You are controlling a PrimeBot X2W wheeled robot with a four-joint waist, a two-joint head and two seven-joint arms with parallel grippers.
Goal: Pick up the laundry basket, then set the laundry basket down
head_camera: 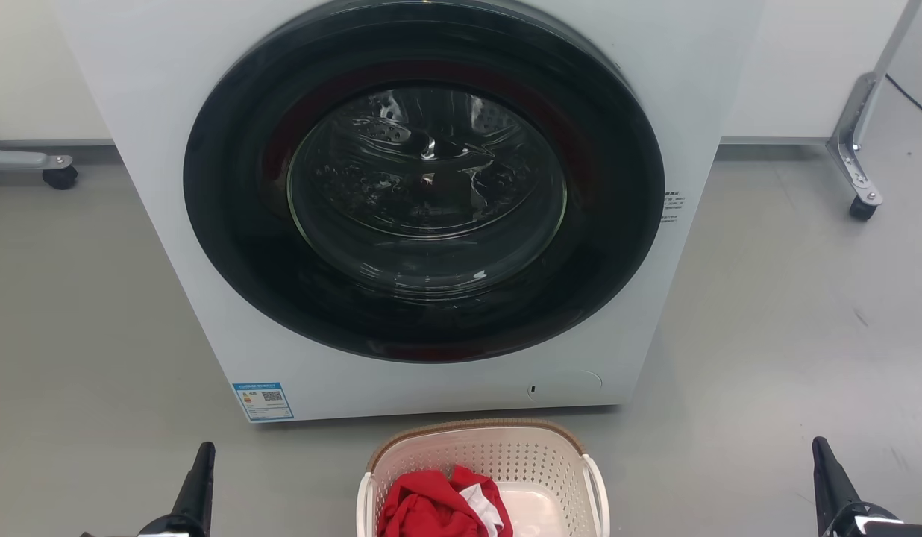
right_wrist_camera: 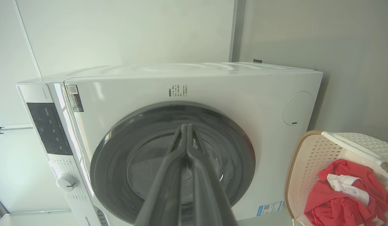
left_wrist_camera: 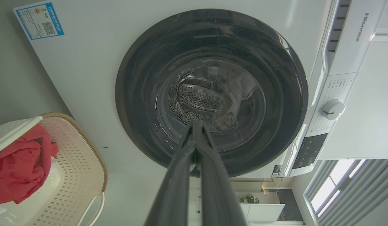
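Note:
The laundry basket (head_camera: 506, 455) is cream-white and perforated, with a brown woven-look rim and white side handles. It stands on the floor at the bottom centre of the head view, just in front of the washing machine, with red and white clothing inside. The basket (left_wrist_camera: 71, 163) shows at the lower left of the left wrist view, and the basket (right_wrist_camera: 310, 163) at the lower right of the right wrist view. My left gripper (head_camera: 204, 449) is shut, well left of the basket. My right gripper (head_camera: 819, 446) is shut, well right of it. Neither touches the basket.
A white front-loading washing machine (head_camera: 170, 112) with a closed dark round door (head_camera: 424, 179) rises behind the basket. Grey floor spreads to both sides. A wheeled metal frame leg (head_camera: 856, 164) stands at the right rear, and a caster (head_camera: 60, 176) at the left rear.

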